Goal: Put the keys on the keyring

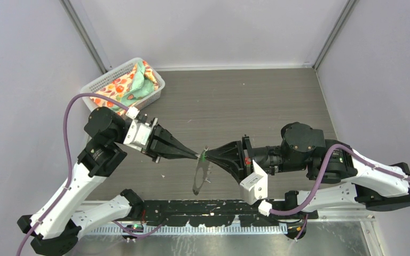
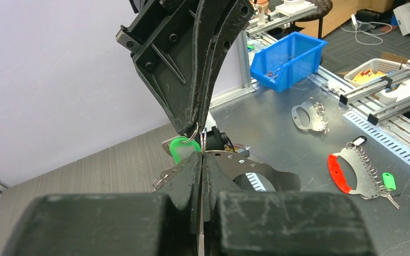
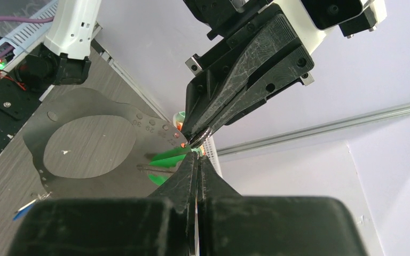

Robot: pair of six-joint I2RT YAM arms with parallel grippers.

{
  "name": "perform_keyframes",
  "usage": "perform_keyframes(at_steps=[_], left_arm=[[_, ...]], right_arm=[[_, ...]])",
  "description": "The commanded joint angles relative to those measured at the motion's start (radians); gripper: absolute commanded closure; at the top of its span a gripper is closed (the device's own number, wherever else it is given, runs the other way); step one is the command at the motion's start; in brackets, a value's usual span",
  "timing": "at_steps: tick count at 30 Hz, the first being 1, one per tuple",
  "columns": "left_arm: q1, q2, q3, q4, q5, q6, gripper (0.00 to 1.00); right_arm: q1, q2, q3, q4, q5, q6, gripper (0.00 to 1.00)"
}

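Threading looks unfinished: left fingers (image 2: 188, 176) pinch the keyring (image 3: 85, 102), right fingers (image 3: 188, 176) pinch the green key (image 2: 183, 149) against it, and the blue key (image 3: 24, 210) seems to hang from the keyring.

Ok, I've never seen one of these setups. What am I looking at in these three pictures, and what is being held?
These are two robot arms bolted at the near edge of a table. The wide picture comes from a fixed camera above and behind them. The other two come from cameras on the wrists, so each shows its own black fingers at the bottom and the other arm's hand coming in from above. The left hand and right hand meet tip to tip, both pinched shut. The right hand seems to grip the green key; the left seems to grip the keyring, a flat grey metal loop held above the table. In the far left corner sits a white basket holding patterned cloth.
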Motion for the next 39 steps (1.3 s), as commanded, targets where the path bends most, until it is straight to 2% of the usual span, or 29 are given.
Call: perform_keyframes(at_steps=[1,16,31,39], left_arm=[[-0.005,-0.017,0.006,0.02,-0.027,0.012,1.0],[-0.005,-0.022,0.002,0.005,-0.058,0.036,1.0],[-0.004,-0.015,0.018,-0.102,-0.07,0.132,1.0],[-0.005,-0.003,0.04,-0.217,-0.038,0.241,1.0]], right_arm=[[0.003,0.001,0.013,0.037,0.005,0.018,0.99],[0.004,0.005,0.012,0.047,-0.012,0.024,0.99],[0.003,0.024,0.041,0.027,-0.021,0.012,0.99],[0.004,0.064,0.096,-0.033,-0.031,0.01,0.99]])
